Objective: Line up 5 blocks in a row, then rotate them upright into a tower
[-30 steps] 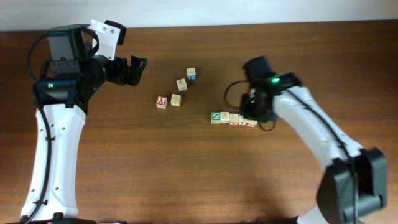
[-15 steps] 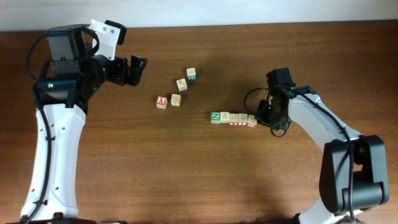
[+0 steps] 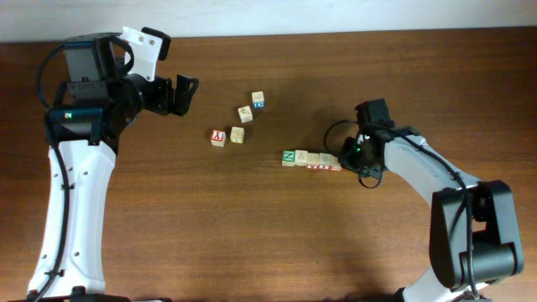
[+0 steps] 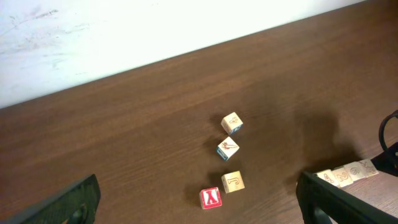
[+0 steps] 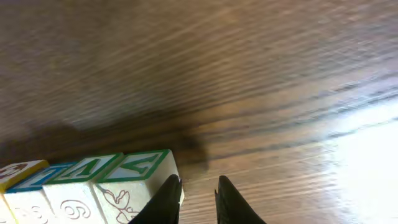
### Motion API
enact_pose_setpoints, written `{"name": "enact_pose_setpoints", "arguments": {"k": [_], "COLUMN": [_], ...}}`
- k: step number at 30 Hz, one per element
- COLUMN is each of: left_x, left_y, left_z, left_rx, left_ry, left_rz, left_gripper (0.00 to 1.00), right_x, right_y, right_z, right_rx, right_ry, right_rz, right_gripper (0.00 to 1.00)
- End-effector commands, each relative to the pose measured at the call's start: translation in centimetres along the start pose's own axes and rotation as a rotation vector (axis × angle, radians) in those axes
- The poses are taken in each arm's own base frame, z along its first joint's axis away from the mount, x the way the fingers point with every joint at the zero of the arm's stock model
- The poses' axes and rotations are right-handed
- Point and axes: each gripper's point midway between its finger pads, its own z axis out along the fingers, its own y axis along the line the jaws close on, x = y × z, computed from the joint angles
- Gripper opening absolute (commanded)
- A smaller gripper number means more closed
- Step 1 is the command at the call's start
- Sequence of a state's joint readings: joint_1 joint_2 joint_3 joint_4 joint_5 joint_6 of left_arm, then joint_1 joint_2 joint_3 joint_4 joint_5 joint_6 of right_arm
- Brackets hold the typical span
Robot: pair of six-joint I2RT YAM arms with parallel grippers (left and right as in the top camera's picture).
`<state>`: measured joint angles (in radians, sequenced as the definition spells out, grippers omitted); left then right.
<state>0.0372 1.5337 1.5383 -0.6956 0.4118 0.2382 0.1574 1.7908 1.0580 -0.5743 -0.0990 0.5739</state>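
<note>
Right gripper (image 3: 345, 158): my fingers (image 5: 169, 199) are clenched to a narrow slit with nothing between them. It is low over the tabletop (image 3: 252, 243), at the right end of the row of blocks (image 3: 312, 159).

The row's long axis runs left-right. The end block lies just beside one finger; I cannot tell whether they touch.

Judgement: this arm is much the nearer. Turning the row calls for a push across its axis from this end.

Left gripper (image 3: 186, 91): released wide and empty, well apart at far left.

The red-Y cube (image 3: 218, 137) and blue-marked cube (image 3: 258, 101) lie to the far left of the row. I judge nothing stands in the way.
</note>
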Motion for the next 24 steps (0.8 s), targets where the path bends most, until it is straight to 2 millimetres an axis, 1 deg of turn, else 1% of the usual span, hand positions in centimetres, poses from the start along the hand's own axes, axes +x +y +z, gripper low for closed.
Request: {"name": "enact_pose_setpoints", "arguments": {"k": [1, 4, 7, 13, 17, 19, 22, 24], "left_x": [-0.6, -0.6, -0.6, -0.6, -0.6, -0.6, -0.6, -0.6], "left_y": [0.1, 0.1, 0.1, 0.1, 0.1, 0.1, 0.1, 0.1], "left_z": [-0.1, -0.1, -0.1, -0.1, -0.1, -0.1, -0.1, -0.1], "left_rx": [0.004, 0.004, 0.004, 0.004, 0.004, 0.004, 0.004, 0.004], "left_ry": [-0.014, -0.014, -0.014, -0.014, -0.014, -0.014, -0.014, -0.014], "left_rz": [-0.003, -0.003, -0.003, -0.003, -0.003, -0.003, -0.003, -0.003], "left_gripper": [0.99, 0.99, 0.99, 0.99, 0.99, 0.99, 0.99, 0.99], "right_x": [0.5, 0.5, 0.3, 0.1, 0.2, 0.3, 0.2, 0.0], "right_y": [1.5, 1.5, 2.3, 2.5, 3.4, 3.9, 4.0, 4.4], "right_z": [0.2, 0.2, 0.1, 0.1, 0.6, 1.2, 1.2, 1.1], "right_rx": [-0.061, -0.064, -0.105, -0.113, -0.141, -0.158, -0.165, -0.186], "right_ry": [0.014, 0.014, 0.006, -0.002, -0.003, 0.006, -0.001, -0.01], "right_rz": [-0.072, -0.085, -0.149, -0.157, -0.189, -0.196, -0.196, -0.219], "right_gripper": [0.21, 0.21, 0.21, 0.21, 0.21, 0.21, 0.21, 0.21]}}
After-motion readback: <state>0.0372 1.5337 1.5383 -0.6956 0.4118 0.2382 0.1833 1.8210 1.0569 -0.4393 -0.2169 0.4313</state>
